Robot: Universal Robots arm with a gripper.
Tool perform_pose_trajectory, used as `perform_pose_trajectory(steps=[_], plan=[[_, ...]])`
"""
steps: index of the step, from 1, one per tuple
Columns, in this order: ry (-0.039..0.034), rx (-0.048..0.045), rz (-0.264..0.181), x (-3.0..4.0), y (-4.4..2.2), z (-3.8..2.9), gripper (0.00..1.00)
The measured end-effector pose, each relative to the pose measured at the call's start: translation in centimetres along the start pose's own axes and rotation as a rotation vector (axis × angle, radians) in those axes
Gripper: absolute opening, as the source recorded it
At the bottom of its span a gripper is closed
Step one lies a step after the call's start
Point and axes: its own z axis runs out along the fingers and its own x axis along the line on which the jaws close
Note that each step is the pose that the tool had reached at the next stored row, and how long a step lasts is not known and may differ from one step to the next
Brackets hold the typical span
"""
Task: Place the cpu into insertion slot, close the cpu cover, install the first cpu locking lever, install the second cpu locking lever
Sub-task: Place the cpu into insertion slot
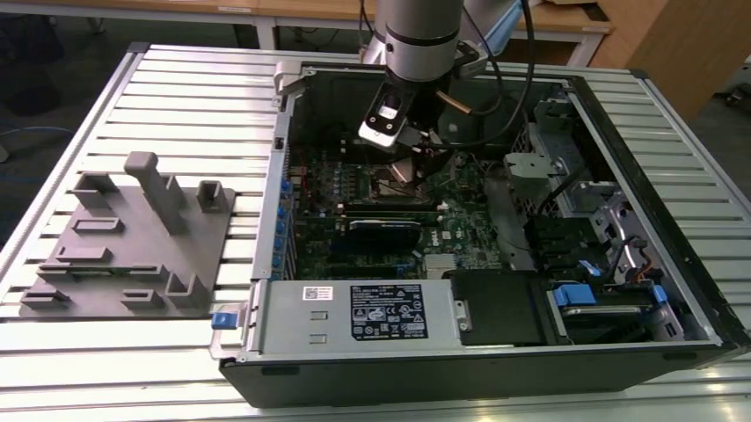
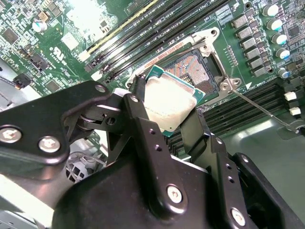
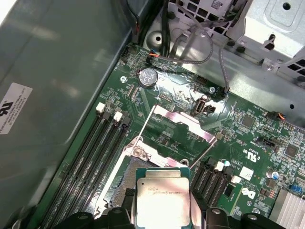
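A robotics lab — 1 slatted aluminium bench (image 1: pixel 176 88) carries an opened computer tower (image 1: pixel 470 378) and a grey fixture plate (image 1: pixel 118 264); wooden desks (image 1: pixel 564 26) beyond its far edge.

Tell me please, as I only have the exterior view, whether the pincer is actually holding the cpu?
Observer: Yes; in the second wrist view the pincer is shut on the cpu.
Operator: Is it seated in the insertion slot?
Observer: No; it is held over part of the insertion slot, whose contacts show bare beside it.
Operator: And the cpu cover?
Observer: In the first wrist view the cpu cover stands swung open.
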Motion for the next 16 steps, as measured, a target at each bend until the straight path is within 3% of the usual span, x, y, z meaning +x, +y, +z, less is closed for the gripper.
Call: perform_pose_trajectory(steps=[12, 16], plan=[[-0.0003, 0.0000, 0.004, 0.00, 0.00, 0.00, 0.54], [-0.0025, 0.0005, 0.028, 0.00, 0.00, 0.04, 0.54]])
